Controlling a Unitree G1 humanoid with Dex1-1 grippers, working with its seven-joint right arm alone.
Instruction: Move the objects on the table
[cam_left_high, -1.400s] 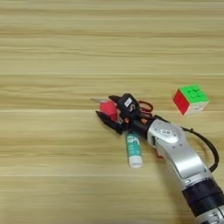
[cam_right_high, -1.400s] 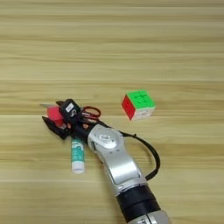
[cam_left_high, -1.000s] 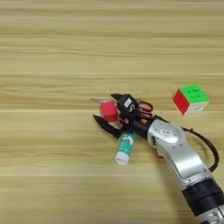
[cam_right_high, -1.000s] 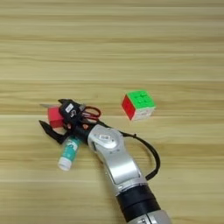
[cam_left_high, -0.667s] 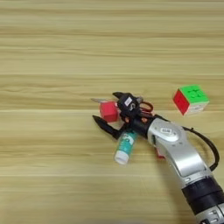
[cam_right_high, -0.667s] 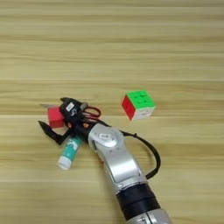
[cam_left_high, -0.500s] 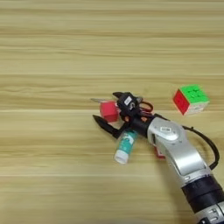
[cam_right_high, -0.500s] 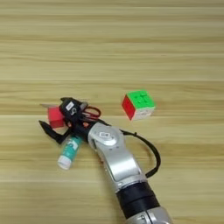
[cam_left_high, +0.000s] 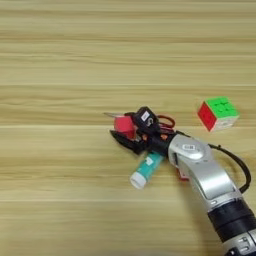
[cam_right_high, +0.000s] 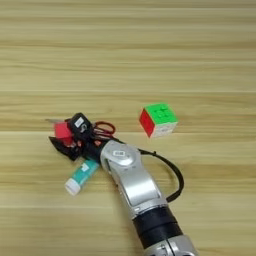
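We had our gripper (cam_left_high: 126, 131) closed on the red cube (cam_left_high: 122, 123) on the table (cam_left_high: 60, 65), clamping it, glue stick (cam_left_high: 146, 169) just beside, seemingly to grasp it.

We see a light tan table (cam_left_high: 60, 60) with darker plank stripes. Between the black fingers of the gripper (cam_left_high: 126, 131) sits a plain red cube (cam_left_high: 123, 123). Just below the jaws lies a teal glue stick (cam_left_high: 145, 169) with a white cap. Beyond the silver forearm (cam_left_high: 202, 172), the puzzle cube (cam_left_high: 218, 113) shows green, red and white faces.
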